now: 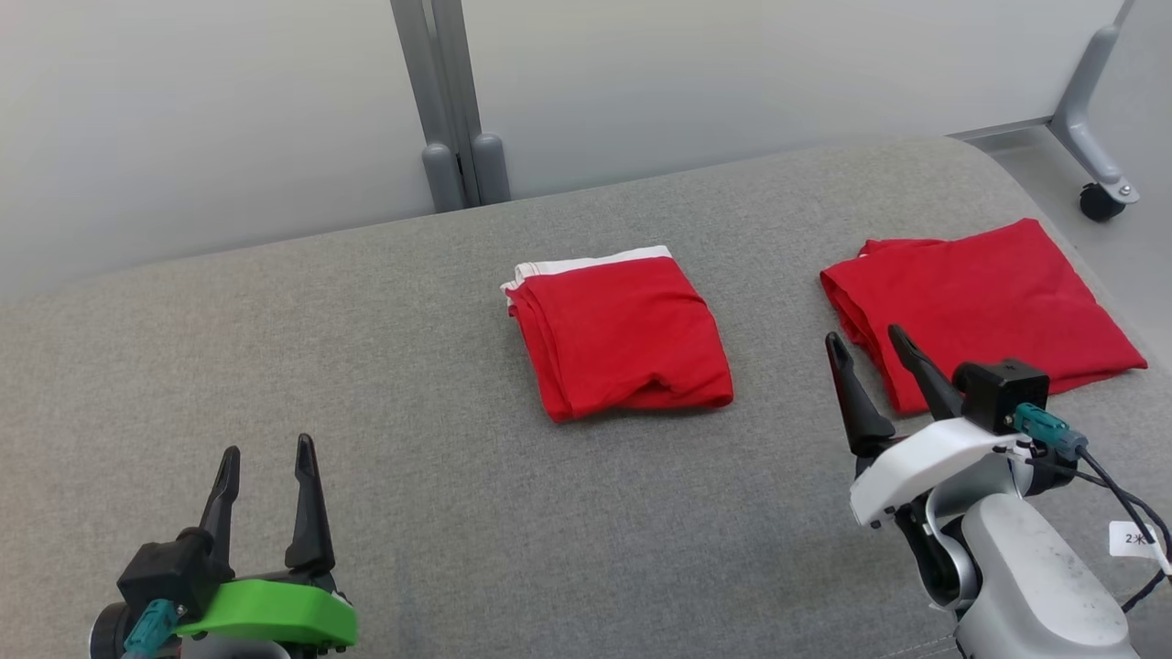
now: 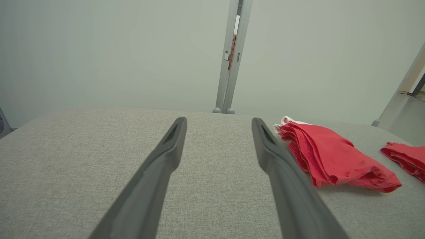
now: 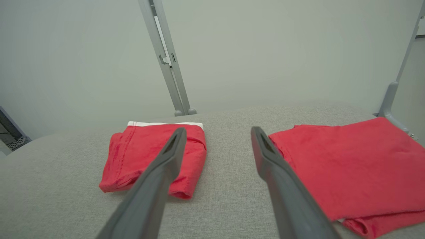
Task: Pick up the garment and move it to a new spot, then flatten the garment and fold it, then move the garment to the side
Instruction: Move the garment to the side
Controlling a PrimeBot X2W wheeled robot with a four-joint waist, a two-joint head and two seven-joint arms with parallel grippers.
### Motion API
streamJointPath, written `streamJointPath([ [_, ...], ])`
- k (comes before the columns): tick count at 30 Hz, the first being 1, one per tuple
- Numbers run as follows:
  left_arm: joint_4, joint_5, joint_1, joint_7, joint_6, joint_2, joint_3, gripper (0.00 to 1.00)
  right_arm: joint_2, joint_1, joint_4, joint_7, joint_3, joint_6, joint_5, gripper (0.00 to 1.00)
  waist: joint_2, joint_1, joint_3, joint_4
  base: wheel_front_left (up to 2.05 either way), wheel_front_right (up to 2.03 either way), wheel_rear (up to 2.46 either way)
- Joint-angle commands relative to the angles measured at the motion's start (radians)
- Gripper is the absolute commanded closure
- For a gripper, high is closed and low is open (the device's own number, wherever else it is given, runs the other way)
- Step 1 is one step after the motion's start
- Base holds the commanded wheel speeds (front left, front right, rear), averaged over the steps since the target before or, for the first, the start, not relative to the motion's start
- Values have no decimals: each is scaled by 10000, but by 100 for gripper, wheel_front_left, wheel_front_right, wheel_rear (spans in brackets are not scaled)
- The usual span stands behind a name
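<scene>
Risks first, taken from the left. The left gripper (image 1: 266, 446) is well apart from the folded red garment (image 1: 623, 334) in the middle of the grey cushion (image 1: 366, 366). A one-sided lift by the other arm would likely let the stacked layers slide open and undo the fold. That garment lies loose, white band at its far edge and a soft bulge at its near edge, so a shallow pinch could catch only the top layer. The right gripper (image 1: 865, 334) is just beside the near left corner of the second red garment (image 1: 989, 307). A careless sweep there could snag or drag that piece, or the wrong one could be taken. As to pose, the left gripper sits low at the near left, fingers spread and pointing up and away, holding nothing. The right gripper is raised at the near right, leaning toward the gap between the two garments, fingers likewise spread and empty.
</scene>
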Motion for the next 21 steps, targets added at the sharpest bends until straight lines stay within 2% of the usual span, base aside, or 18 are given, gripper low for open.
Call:
streamJointPath([
  [1, -14, -111, 166, -23, -15, 29, 30, 0, -24, -119, 52, -53, 52, -2, 57, 0, 0, 0, 22, 15, 0, 0, 0],
  [16, -41, -74, 108, -23, 28, 29, 41, 0, -64, -320, 373, 34, 250, -2, 170, 0, 0, 0, 153, 172, 0, 0, 0],
  [21, -79, -4, -6, -23, -14, 29, -69, 0, -171, -748, 510, 547, 391, -2, 193, 0, 0, 0, 277, 384, 0, 0, 0],
])
